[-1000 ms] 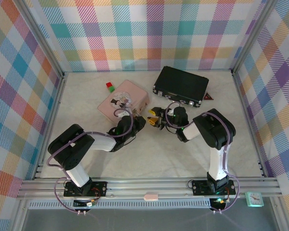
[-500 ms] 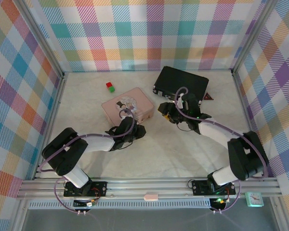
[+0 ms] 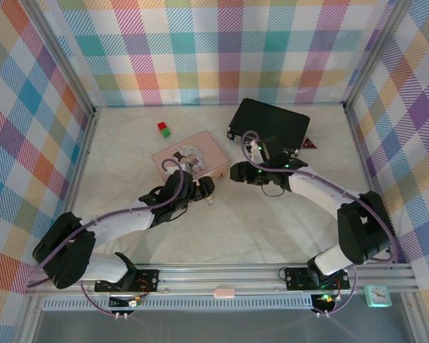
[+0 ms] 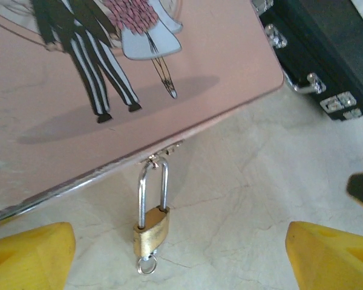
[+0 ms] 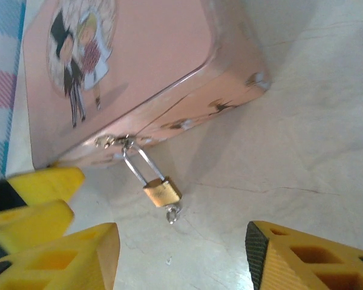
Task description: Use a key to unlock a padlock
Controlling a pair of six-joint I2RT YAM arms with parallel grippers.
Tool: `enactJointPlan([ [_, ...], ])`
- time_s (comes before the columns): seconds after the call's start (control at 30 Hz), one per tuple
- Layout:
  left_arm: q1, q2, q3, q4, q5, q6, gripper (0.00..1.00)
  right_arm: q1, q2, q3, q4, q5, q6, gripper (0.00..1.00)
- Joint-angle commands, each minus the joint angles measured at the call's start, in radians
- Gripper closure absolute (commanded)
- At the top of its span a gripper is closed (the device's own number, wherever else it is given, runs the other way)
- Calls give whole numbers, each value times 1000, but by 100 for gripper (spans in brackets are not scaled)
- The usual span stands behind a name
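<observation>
Near the middle of the table (image 3: 272,221) sits the pink box (image 3: 189,153). The padlock (image 4: 151,232) hangs from the clasp (image 4: 160,156) on the box's near side and lies on the table. Its silver loop (image 4: 142,187) goes through the clasp, so the box cannot open till the loop comes out. Both ends of the loop look pushed into the gold body, so I think it is locked. A tiny silver bit pokes out of the bottom of the padlock. I think that is the key (image 4: 146,264), stuck in the keyhole, but it is too small to be sure. The left claw (image 4: 181,257) is well above the table, just to the back left of the padlock. Its two yellow fingers (image 4: 30,254) are wide apart, one off to each side of the padlock, and they touch and hold nothing. I think it is placed there so it can close on the gold body and stop it from sliding. The right claw (image 5: 181,254) comes in from the right and points at the padlock too. Its fingers are about half way apart with only bare table between them, so it holds nothing. I think it is aimed that way so it can pinch the key and turn it. The key is very small, so that pinch will need care.
</observation>
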Motion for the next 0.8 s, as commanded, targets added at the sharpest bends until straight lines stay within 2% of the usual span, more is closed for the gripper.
enactJointPlan([
  [0.0,39,-23,-31,-77,-65,5,11,55,53,51,-59,-21,-97,44],
  [0.23,107,31,-19,2,-81,129,11,90,91,81,-56,-18,-96,45],
  [0.37,126,34,21,-15,-42,168,13,91,71,74,-54,-8,-99,45],
  [0.5,71,6,8,-23,-39,107,15,90,46,47,-39,17,-96,45],
  [0.63,-22,29,-7,-13,-115,-3,17,90,45,34,-24,29,-77,45],
  [0.77,-98,127,45,-39,-209,-60,18,90,42,25,-13,28,-67,47],
])
